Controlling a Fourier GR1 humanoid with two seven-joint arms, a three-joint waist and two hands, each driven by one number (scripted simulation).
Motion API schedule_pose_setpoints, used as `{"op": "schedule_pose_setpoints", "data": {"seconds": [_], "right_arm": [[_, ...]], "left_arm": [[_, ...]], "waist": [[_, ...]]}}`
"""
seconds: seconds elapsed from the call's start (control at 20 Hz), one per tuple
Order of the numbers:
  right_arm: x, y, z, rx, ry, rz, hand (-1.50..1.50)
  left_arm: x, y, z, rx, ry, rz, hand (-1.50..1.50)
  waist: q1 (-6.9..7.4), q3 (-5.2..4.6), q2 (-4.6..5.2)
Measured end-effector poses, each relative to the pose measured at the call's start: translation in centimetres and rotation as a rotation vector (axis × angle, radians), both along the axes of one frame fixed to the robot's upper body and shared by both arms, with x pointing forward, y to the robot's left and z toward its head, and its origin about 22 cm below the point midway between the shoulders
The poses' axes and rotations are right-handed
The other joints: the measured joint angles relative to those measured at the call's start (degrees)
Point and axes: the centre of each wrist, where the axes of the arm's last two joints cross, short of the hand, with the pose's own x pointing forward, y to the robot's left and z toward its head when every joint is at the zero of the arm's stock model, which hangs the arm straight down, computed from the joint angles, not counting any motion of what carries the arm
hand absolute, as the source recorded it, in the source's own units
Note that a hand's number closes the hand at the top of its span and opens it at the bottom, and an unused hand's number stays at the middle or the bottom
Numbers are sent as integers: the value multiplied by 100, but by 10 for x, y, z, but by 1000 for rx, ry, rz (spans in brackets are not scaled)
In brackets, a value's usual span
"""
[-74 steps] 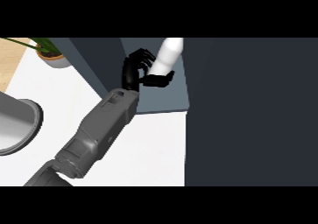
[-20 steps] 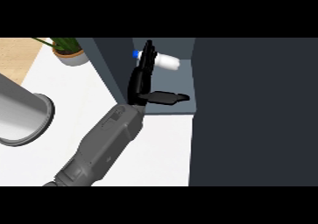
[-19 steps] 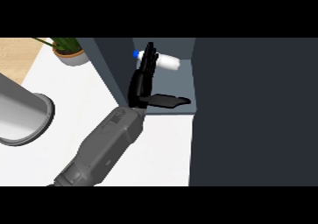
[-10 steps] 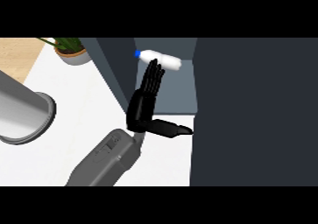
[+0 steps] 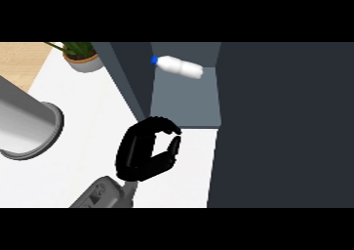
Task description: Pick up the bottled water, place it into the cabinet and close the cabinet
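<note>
Curled on nothing, the hand (image 5: 147,152) sits just outside the cabinet (image 5: 183,100), where the bottled water (image 5: 178,67) lies inside near the back; closing should mean catching the door's (image 5: 129,78) edge and swinging it steadily.

Single head view, looking steeply down on the white counter (image 5: 57,180), close in, cabinet (image 5: 183,105) opening at upper centre, its dark door (image 5: 287,127) filling the right side, potted plant (image 5: 80,56) at upper left, forearm entering from the lower edge.
</note>
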Motion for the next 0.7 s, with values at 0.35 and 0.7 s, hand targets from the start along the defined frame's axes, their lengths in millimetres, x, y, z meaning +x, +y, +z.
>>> {"op": "schedule_pose_setpoints", "data": {"seconds": [0.35, 0.7], "right_arm": [[0, 7, 5, -19, 0, 207, 150], [-3, 25, 5, 47, 26, 360, 150]], "left_arm": [[-30, 49, 6, -9, 2, 69, -150], [-57, 97, 13, -40, 18, 134, -150]], "waist": [[-18, 0, -8], [-28, -11, -19]]}}
